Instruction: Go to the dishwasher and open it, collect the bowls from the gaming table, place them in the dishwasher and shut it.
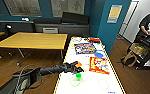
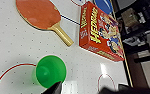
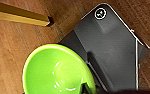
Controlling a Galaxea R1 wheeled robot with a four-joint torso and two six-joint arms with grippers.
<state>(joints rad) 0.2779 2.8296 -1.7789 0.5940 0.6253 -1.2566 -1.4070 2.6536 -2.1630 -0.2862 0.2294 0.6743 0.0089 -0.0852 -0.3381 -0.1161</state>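
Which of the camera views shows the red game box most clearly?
The left wrist view: the red game box is large there, its yellow lettering plain. The head view gives it small, flat on the white table. The right wrist view looks at a green bowl over wooden floor.

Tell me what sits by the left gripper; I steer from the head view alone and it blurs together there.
Observer: The left wrist view shows a small green bowl on the white table, just ahead of the left gripper.
Operator: And the orange patch beside it?
Observer: A table-tennis paddle, lying flat next to a red game box.
Operator: Anything at the right arm?
Observer: The right wrist view has a second green bowl close up, over wooden floor; whether it is gripped, I cannot tell.
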